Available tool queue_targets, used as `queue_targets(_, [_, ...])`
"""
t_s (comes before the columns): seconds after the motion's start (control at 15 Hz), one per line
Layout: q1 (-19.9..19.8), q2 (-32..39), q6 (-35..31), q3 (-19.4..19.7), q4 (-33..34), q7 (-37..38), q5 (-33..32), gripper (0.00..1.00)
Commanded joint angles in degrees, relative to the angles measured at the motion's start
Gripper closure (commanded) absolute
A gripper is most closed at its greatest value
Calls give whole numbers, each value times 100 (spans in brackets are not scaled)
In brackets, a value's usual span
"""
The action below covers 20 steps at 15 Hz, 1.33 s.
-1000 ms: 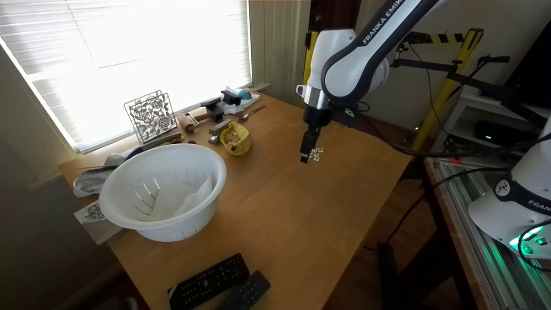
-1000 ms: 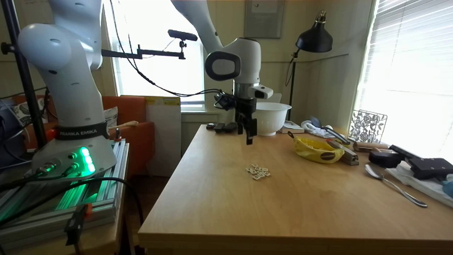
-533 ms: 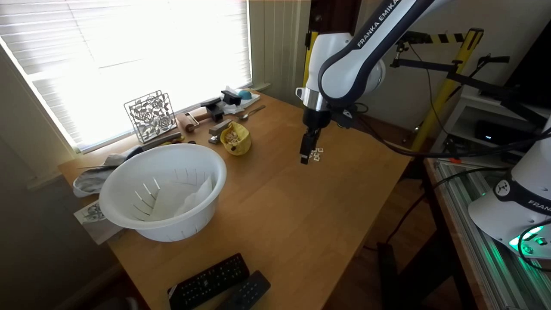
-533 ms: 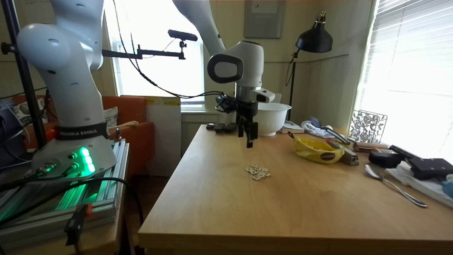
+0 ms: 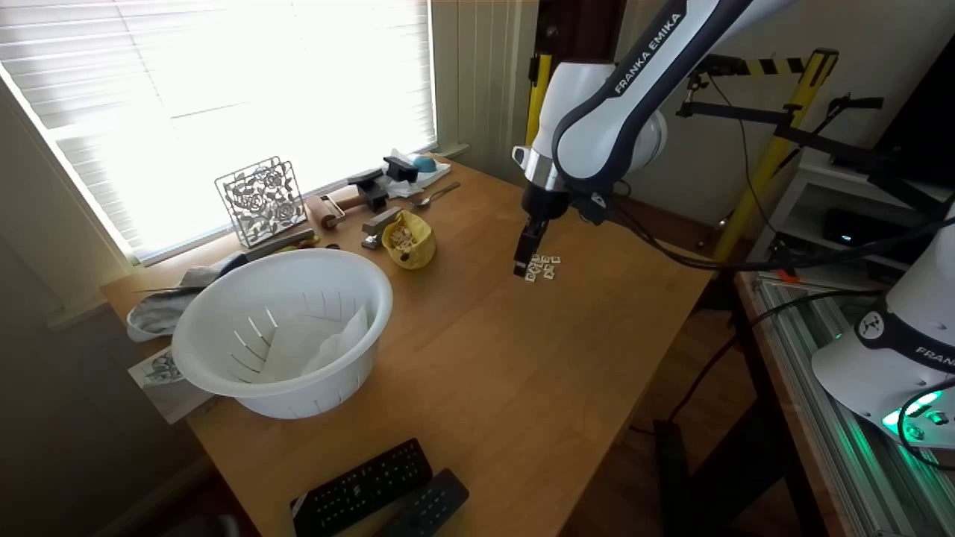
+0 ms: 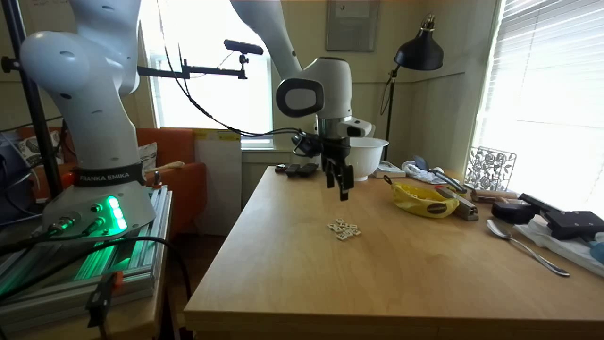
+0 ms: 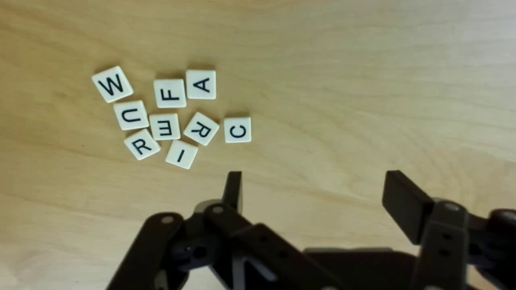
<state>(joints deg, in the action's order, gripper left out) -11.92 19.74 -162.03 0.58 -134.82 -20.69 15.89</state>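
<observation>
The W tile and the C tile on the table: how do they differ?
In the wrist view, the W tile sits at a slant, while the C tile is nearly square to the picture's edges.
The W tile lies farther left and higher in that view than the C tile.
The C tile appears nearer the open jaws than the W tile does.
Both are white, squarish, and lie with a black letter facing up.

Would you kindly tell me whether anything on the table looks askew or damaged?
The letter tiles lie askew near the open end effector, turned different ways in a loose cluster rather than a neat row; nothing looks clearly damaged.
</observation>
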Motion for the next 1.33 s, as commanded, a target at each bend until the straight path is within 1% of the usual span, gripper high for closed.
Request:
queue_targets(0.0, [-269,258,-404,-178,44,-90,-121,41])
queue_targets(0.13, [-393,364,-543,-280,46,-85,-106,56])
queue_targets(0.33, [-507,504,-724,-332,74,-11,-191,76])
queue_targets(0.53, [-445,582,-889,-232,26,260,-313,96])
queue_targets(0.6, [-380,577,-895,-153,-5,389,-366,100])
queue_targets(0.93, [-195,532,-880,133,-62,830,-677,100])
queue_targets(1.27, [-159,528,-768,208,-64,1073,-807,100])
